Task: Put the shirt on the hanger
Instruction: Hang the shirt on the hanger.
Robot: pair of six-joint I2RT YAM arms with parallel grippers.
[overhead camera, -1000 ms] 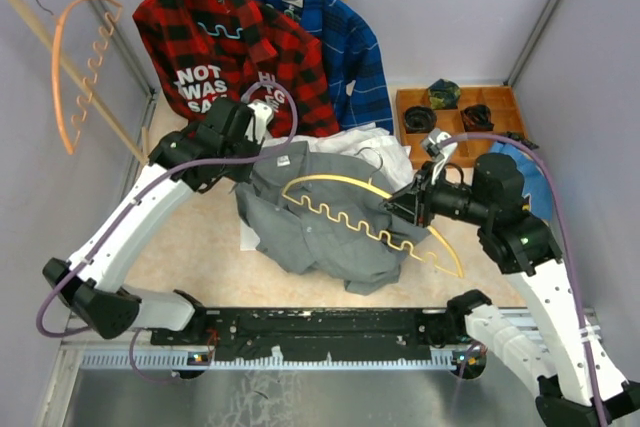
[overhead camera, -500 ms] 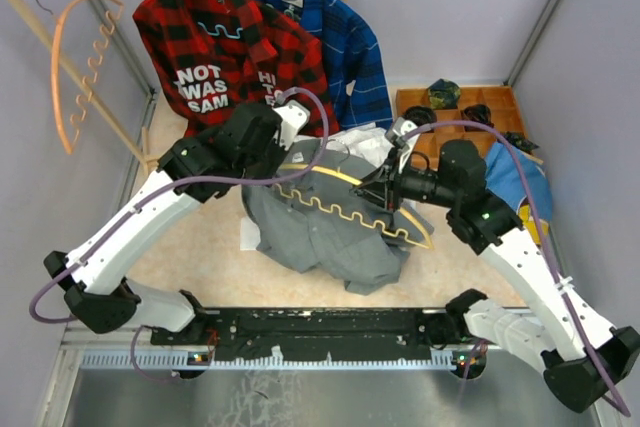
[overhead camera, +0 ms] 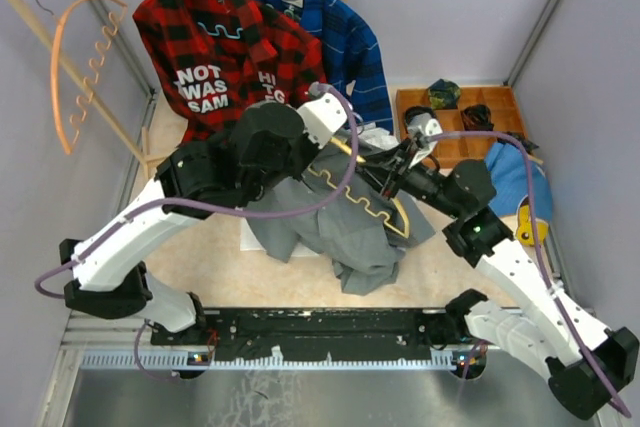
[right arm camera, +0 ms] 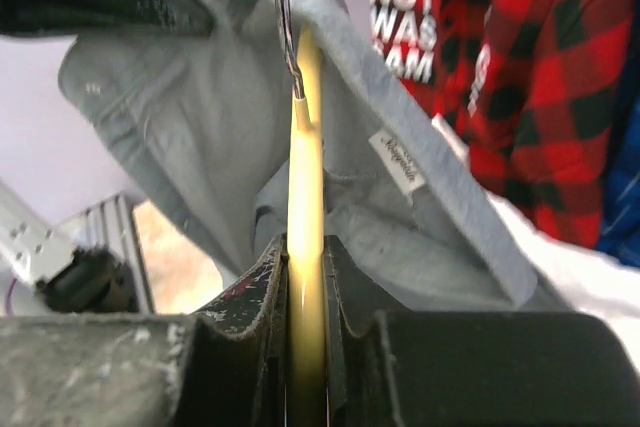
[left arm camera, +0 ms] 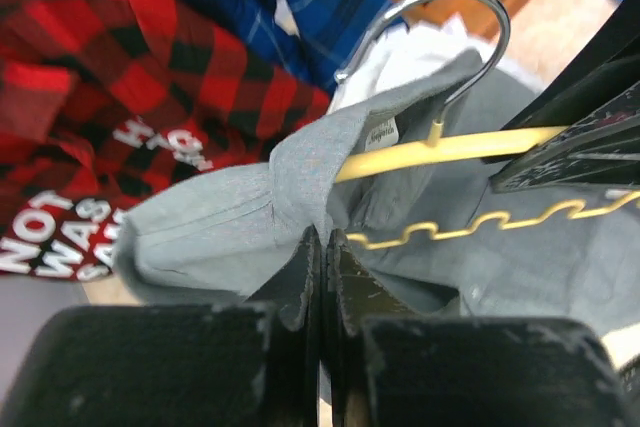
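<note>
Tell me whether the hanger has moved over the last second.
Yes. The hanger has shifted up and left in the top view, away from the arm bases and toward the hanging plaid shirt.

The top external camera looks down from high above and behind the robot, taking in the whole table (overhead camera: 215,262). Both wrist cameras sit very close in — the left faces the back right, the right faces left across the table. All three views share the shirt (overhead camera: 310,229) and hanger (overhead camera: 360,204).
</note>
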